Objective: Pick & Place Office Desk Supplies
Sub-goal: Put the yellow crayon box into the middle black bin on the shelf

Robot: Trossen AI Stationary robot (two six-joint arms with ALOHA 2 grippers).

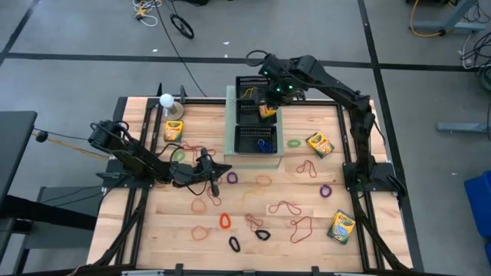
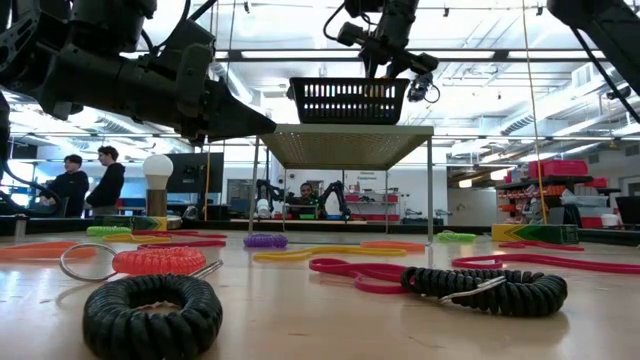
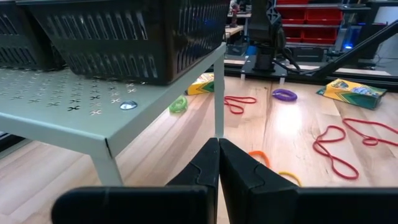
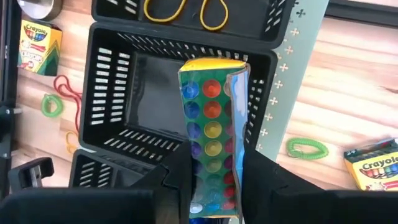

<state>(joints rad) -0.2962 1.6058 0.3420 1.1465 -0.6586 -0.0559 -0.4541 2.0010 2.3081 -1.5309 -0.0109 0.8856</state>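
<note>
Crayon box (image 4: 212,143) pinched in right hand (image 4: 214,180) above black mesh tray (image 4: 124,93), left hand (image 3: 219,163) pressed together

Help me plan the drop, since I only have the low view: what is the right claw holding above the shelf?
Observer: The right claw grips a crayon box, held upright over a black mesh tray.
Operator: Is that tray empty?
Observer: Its floor looks bare. The neighbouring tray holds yellow rubber bands.
Operator: And the left claw?
Observer: The left claw is shut on nothing, beside the shelf.
</note>
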